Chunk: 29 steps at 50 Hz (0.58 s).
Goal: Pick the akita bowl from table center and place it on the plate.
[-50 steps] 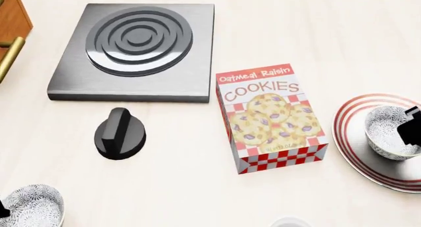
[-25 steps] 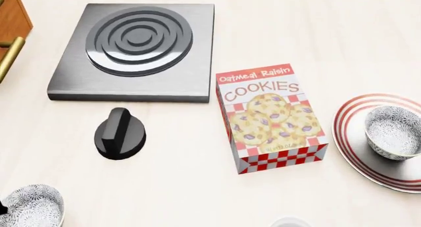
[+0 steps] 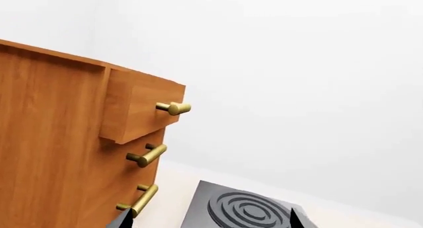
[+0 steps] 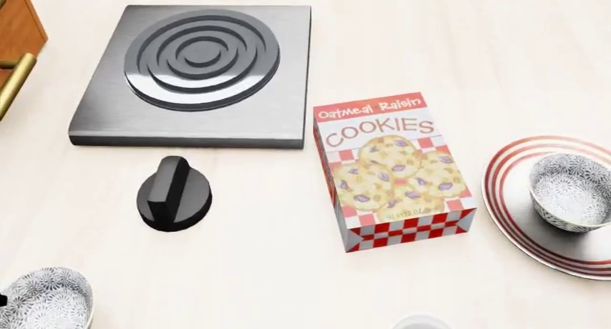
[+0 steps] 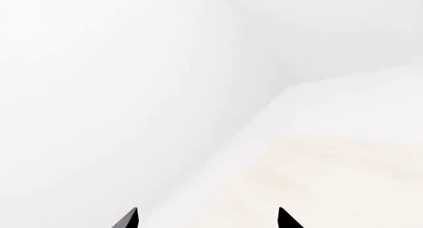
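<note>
The akita bowl [image 4: 571,192], white with a dense grey-black speckle pattern, stands upright on the plate [image 4: 520,222], a wide white plate with red rings at the table's right edge. No gripper touches it. My right gripper [image 5: 207,219] is out of the head view; its wrist view shows two dark fingertips [image 5: 129,220] set wide apart, open and empty, over pale table and white wall. My left gripper [image 3: 209,220] is likewise open and empty, facing the cabinet and the hob.
An identical patterned bowl [image 4: 46,298] sits at the front left corner. A cookie box [image 4: 391,170] stands mid-table, a black knob [image 4: 174,194] to its left, and a grey hob plate [image 4: 196,71] behind. A wooden cabinet [image 3: 59,139] with brass handles stands far left. A white cup's rim [image 4: 420,322] shows at the front.
A second ago my right gripper's black finger was at the bowl on the plate; it has drawn away out of the head view. The bowl has stayed on the plate.
</note>
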### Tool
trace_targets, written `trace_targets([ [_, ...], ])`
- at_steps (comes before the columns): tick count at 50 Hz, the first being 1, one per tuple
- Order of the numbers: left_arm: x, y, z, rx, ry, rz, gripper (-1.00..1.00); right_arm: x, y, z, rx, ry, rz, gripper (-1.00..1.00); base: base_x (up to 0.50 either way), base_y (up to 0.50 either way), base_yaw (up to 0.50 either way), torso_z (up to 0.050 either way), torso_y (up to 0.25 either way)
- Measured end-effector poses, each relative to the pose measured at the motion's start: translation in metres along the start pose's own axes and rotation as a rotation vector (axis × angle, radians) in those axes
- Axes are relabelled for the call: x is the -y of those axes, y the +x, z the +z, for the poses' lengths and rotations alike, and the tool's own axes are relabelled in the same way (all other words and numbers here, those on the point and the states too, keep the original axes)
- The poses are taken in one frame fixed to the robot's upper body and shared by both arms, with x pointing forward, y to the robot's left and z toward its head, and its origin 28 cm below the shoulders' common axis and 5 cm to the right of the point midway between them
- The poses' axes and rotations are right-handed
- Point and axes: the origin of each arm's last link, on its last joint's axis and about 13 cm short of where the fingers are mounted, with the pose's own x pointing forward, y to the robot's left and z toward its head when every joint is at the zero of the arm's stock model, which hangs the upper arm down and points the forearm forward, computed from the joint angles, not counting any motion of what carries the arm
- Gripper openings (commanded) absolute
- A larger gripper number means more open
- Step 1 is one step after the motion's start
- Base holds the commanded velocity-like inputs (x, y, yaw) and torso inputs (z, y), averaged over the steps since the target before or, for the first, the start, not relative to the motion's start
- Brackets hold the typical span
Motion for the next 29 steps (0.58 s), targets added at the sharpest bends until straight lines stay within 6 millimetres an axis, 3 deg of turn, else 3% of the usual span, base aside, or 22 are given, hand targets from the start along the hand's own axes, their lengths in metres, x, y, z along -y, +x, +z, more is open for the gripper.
trace_targets([
  [29, 0.004, 0.008, 0.007, 0.025, 0.010, -0.030, 1.00, -0.057, -0.087, 0.070, 0.195, -0.096, 0.308, 1.00, 0.00, 0.00, 0.00, 0.000, 0.000],
])
